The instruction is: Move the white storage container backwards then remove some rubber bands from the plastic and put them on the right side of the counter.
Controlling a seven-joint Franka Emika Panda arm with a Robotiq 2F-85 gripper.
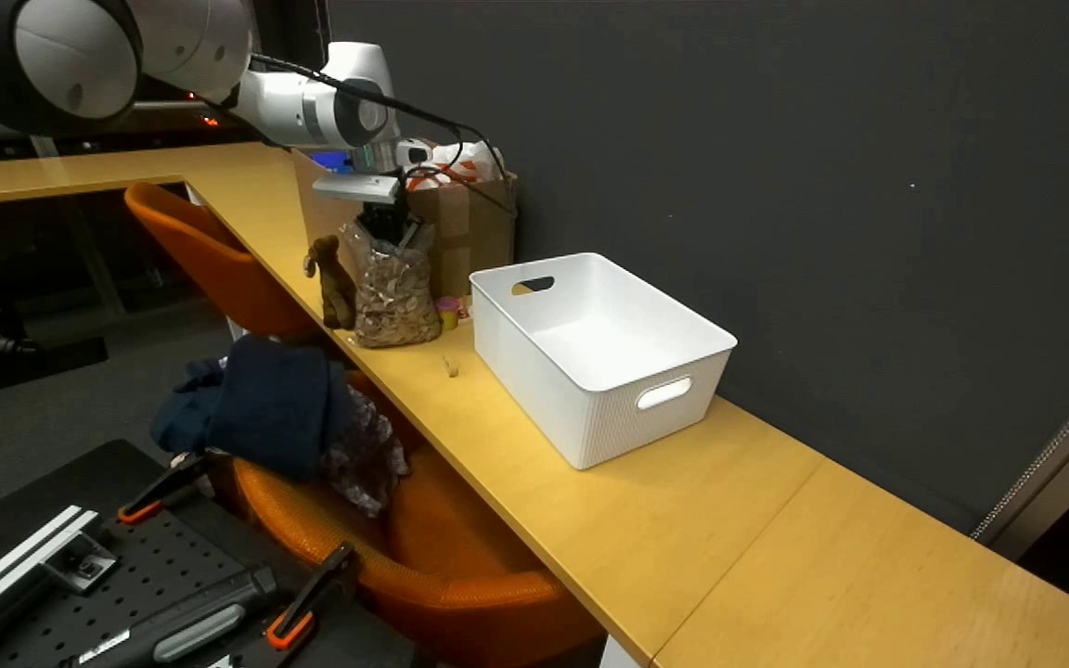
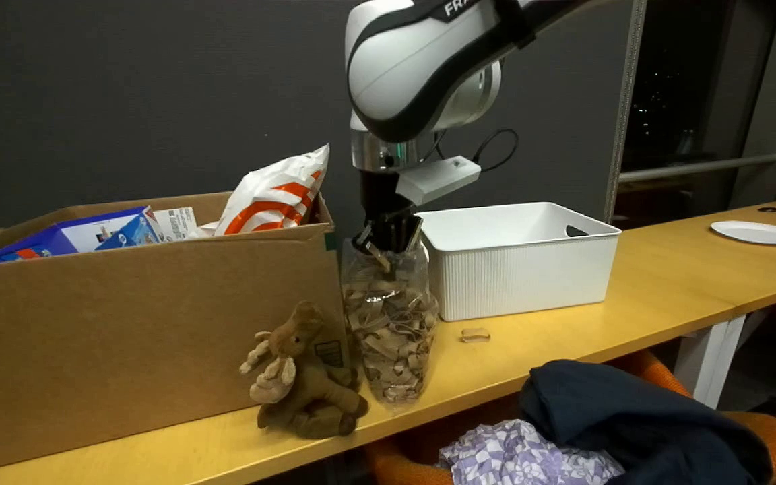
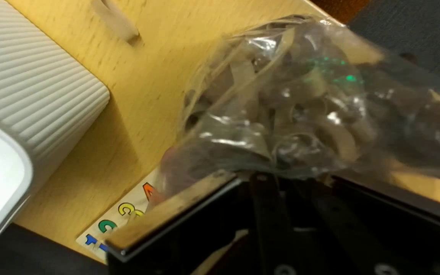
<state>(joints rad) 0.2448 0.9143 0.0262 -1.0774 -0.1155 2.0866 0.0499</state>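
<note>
Dark grey wall point(image 1: 776, 186), orange chairs point(image 1: 488, 608)

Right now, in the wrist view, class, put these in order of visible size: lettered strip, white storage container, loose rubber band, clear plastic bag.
1. Clear plastic bag
2. White storage container, cut off by the picture's edge
3. Lettered strip, partly hidden
4. Loose rubber band

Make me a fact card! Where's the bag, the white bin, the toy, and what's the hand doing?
Place: light-wood counter
Clear plastic bag: upright on the counter, with many rubber bands inside
Robot hand: pointing down at the bag's top; its grip is hard to see
White storage container: on the counter, apart from the bag
Loose rubber band: near the container
Plush moose: sitting beside the bag
Cardboard box: holding a white-and-orange packet that sticks out on top
</note>
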